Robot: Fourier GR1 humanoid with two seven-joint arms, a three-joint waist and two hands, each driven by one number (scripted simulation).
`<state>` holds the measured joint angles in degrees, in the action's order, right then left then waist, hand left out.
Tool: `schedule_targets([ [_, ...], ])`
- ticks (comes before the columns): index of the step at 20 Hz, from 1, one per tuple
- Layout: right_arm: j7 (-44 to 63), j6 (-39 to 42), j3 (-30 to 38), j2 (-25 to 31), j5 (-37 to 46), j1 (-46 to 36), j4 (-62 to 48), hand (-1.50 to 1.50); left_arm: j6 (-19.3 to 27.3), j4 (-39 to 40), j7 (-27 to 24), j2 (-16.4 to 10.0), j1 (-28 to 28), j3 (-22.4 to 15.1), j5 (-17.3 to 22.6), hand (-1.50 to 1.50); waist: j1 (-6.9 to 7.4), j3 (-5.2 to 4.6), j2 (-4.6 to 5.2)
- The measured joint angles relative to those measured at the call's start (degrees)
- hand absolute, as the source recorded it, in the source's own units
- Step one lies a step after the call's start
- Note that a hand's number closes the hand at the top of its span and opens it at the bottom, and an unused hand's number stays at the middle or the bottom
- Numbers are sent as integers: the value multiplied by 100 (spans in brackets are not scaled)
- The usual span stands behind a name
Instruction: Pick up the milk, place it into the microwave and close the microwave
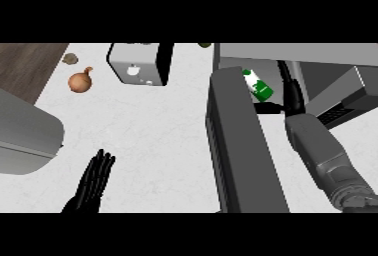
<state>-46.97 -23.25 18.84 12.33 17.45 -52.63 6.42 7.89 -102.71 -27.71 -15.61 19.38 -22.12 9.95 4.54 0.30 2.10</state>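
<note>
Green-white milk carton at one o'clock, inside the microwave, beside my right hand, whose grip I cannot tell; left hand at seven o'clock lies open.

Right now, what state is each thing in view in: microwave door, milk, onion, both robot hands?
microwave door: open, swung wide.
milk: tilted, at the mouth of the microwave, lower end beside the right robot hand.
right robot hand: beside the milk's base.
left robot hand: open, fingers straight, resting at lower left, holding nothing.
onion: lying on the counter, apart from both hands.
</note>
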Motion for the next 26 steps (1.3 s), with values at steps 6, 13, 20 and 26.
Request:
schedule_targets([
  [6,-469,439,191,-5,-207,491,27,-150,64,47,77,137,-106,-125,-123,-150,-102,-3,-44],
  [13,-878,1367,265,-71,-354,967,31,-150,135,-2,363,240,-299,-196,-230,-150,-207,-8,-97],
  [20,-1231,2201,260,-42,-477,1614,165,-150,144,41,433,330,-337,-266,-347,-150,-316,-15,-151],
  [26,-1266,3043,339,-71,-735,2035,400,-150,-102,223,503,402,-418,-474,-288,150,-420,-23,-195],
])
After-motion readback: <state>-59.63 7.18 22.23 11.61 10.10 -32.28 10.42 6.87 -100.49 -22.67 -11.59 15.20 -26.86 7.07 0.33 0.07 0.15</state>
